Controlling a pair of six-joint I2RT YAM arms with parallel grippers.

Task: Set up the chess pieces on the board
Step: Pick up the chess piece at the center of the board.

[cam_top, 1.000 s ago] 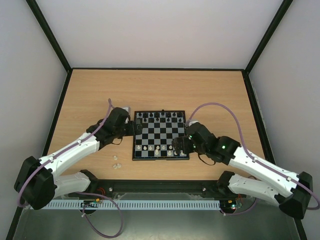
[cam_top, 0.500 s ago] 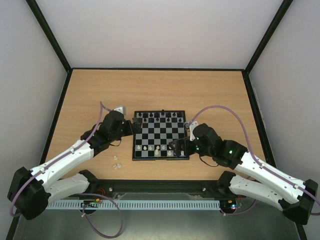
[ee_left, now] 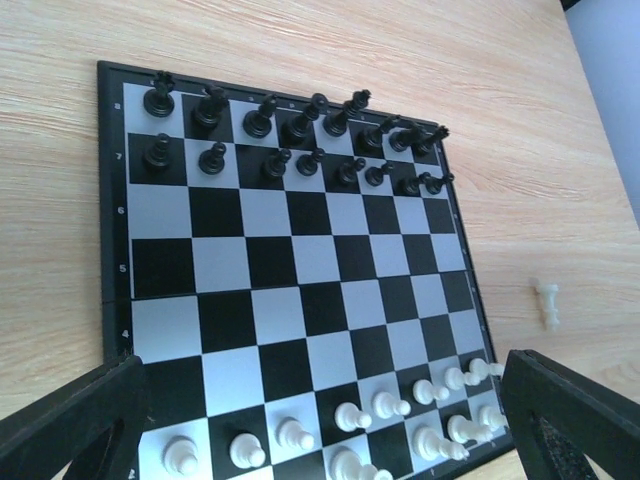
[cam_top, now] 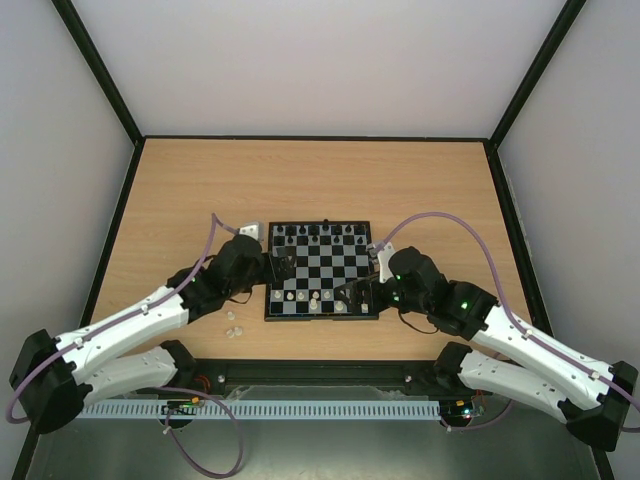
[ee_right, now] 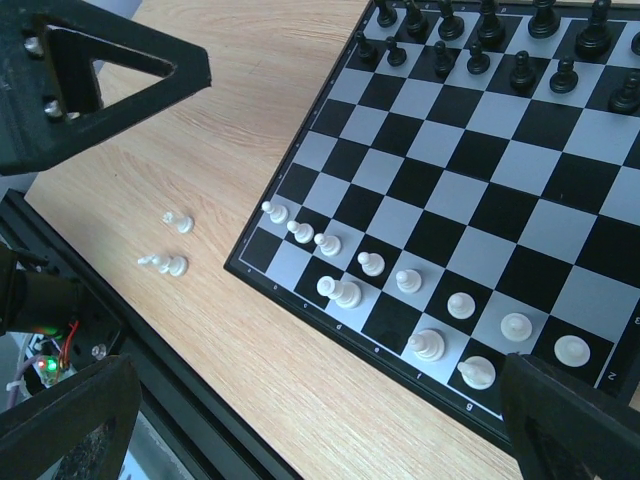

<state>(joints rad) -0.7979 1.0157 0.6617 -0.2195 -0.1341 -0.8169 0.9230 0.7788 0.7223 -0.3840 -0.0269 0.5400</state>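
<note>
In the top view we see the board [cam_top: 322, 262] lying flat on the table [cam_top: 300, 180], a bit below mid-frame, w/ both arms reaching in from the btm corners. The left gripper [cam_top: 279, 265] sits at the board's left edge. The right gripper [cam_top: 356, 292] is over its lower right corner. Whether either touches the board, we can't tell.

Both grippers have their fingers spread wide and hold no piece. In the left wrist view the dark fingers [ee_left: 70, 425] stand at the btm left and btm right corners of the frame, w/ board squares showing btw them. The right wrist view gives the same for the other arm, w/ wood and the board's border in the gap. That view also shows the left gripper at upper left, over bare wood and apart from the board.

The black pieces [ee_left: 300, 125] fill two rows along the board's upper edge in the left wrist view, eight per row by our count. The white pieces [ee_right: 371, 263] are on the opposite side. A row of pawns runs diagonally from mid-left to lower right in the right wrist view. On the outermost row behind it are only a few taller pcs, w/ bare squares btw them.

Some white pcs are off the board. The loose white pieces [ee_right: 178, 221] are on the wood at the left of the right wrist frame, near the board's corner. A stray white piece [ee_left: 548, 305] is on the wood near the board's right edge in the left wrist view. Its type is too small to tell.
</note>
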